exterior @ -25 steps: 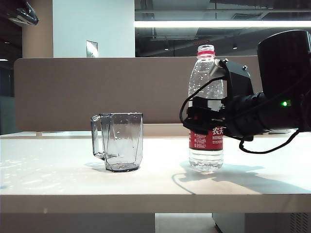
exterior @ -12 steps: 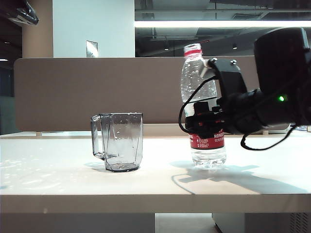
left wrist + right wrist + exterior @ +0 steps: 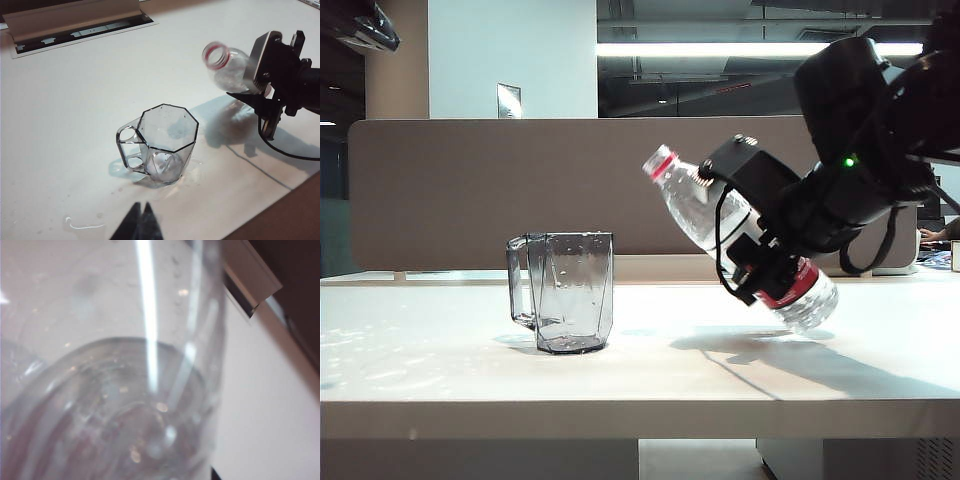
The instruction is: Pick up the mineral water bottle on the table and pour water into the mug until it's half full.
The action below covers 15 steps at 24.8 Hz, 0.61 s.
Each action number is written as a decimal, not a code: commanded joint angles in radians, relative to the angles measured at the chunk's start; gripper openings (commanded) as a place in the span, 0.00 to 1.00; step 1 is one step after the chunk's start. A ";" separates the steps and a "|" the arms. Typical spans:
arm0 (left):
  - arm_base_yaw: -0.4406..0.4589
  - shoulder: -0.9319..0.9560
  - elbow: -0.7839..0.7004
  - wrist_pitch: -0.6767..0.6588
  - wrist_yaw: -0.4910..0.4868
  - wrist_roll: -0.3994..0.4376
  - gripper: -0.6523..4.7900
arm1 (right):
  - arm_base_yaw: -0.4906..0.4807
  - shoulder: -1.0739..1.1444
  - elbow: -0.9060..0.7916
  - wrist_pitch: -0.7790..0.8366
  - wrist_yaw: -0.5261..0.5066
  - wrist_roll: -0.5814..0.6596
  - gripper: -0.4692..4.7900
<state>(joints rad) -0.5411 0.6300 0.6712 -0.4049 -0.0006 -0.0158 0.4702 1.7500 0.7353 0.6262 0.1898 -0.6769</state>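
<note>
1. Mineral water bottle point(image 3: 695, 208): clear plastic, red neck ring, red label, uncapped, tilted with mouth toward the mug point(image 3: 570, 291), lifted off the desk point(image 3: 620, 375).
2. Right hand point(image 3: 760, 262): clamped round bottle's lower body.
3. Mug: smoky-grey, faceted, upright, seemingly empty.
4. Left hand point(image 3: 140, 220): fingers together, high above the desk, holding nothing.
</note>
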 commanded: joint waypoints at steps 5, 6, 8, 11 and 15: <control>0.000 -0.002 0.004 0.010 0.004 0.001 0.12 | 0.002 -0.014 0.102 -0.034 0.045 -0.212 0.52; 0.000 -0.002 0.004 0.010 0.004 0.001 0.12 | 0.003 -0.014 0.112 -0.040 0.048 -0.228 0.52; 0.000 -0.001 0.004 0.010 0.004 0.001 0.12 | 0.007 -0.014 0.130 -0.059 0.060 -0.277 0.52; 0.000 -0.001 0.004 0.010 0.004 0.001 0.12 | 0.016 -0.014 0.143 -0.064 0.071 -0.355 0.52; 0.000 -0.001 0.004 0.010 0.004 0.001 0.12 | 0.031 -0.014 0.143 -0.061 0.075 -0.464 0.52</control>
<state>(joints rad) -0.5411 0.6300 0.6712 -0.4049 -0.0006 -0.0162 0.4976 1.7496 0.8680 0.5205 0.2604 -1.1069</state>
